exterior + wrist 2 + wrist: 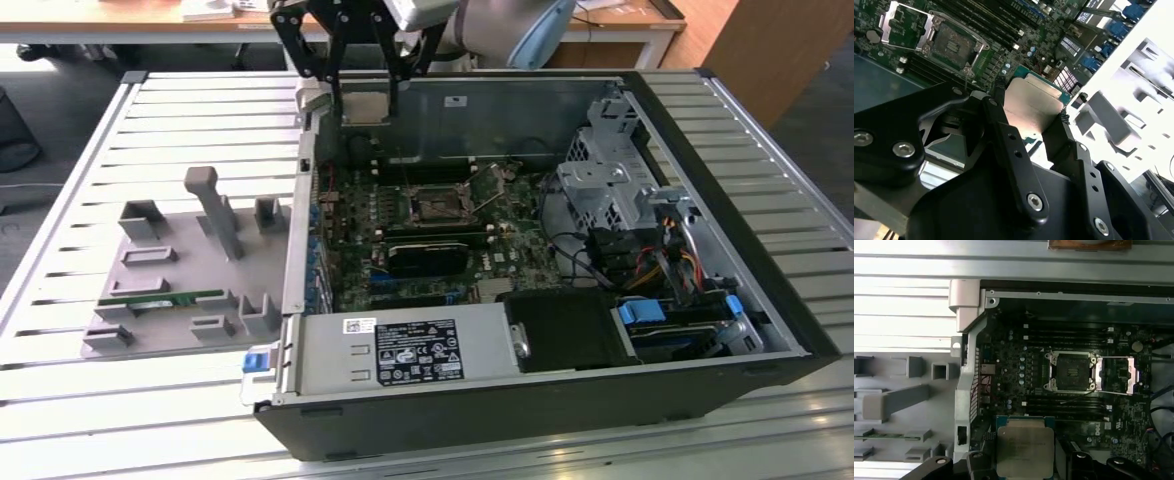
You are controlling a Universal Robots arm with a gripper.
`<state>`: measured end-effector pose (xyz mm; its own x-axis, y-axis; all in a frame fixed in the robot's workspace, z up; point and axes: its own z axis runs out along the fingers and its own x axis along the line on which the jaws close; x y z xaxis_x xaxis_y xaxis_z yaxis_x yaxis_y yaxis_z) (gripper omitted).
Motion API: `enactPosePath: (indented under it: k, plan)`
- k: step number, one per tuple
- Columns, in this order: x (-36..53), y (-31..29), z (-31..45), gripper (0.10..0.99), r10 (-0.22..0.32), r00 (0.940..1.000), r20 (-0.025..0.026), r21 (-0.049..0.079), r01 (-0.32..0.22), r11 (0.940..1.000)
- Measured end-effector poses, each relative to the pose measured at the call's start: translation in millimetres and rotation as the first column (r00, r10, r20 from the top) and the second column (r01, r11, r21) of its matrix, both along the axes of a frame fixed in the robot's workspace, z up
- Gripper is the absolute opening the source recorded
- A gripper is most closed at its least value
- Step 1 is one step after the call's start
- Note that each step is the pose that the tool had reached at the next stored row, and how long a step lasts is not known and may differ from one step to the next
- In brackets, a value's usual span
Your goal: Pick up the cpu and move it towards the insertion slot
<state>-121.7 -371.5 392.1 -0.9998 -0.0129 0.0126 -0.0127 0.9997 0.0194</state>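
Observation:
The cpu [367,104] is a flat silvery square with a pale-green rim, and my gripper [367,112] is shut on it by two opposite edges. It hangs above the far corner of the open computer case, on the exterior view's left. In both wrist views the cpu [1034,106] [1025,450] sits between the black fingers [998,98]. The insertion slot [434,205] [951,45] [1072,371] is a square black socket with a silver frame on the green motherboard. Its lid [1116,374] is swung open beside it. The cpu is well apart from the socket.
The computer case [694,230] lies open on a slatted metal table [200,110]. A grey fixture plate [174,260] with square holders and a green memory stick [160,300] lies on the exterior view's left. Drive cages, cables and a power supply [414,350] crowd the case.

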Motion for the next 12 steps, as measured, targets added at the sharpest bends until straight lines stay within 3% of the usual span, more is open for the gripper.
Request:
enactPosePath:
  k: [12]
  plan:
    - [28.3, 0.3, -0.1, 0.545, 0.000, 1.0000, -0.0022, 0.000, 0.000, 1.0000]
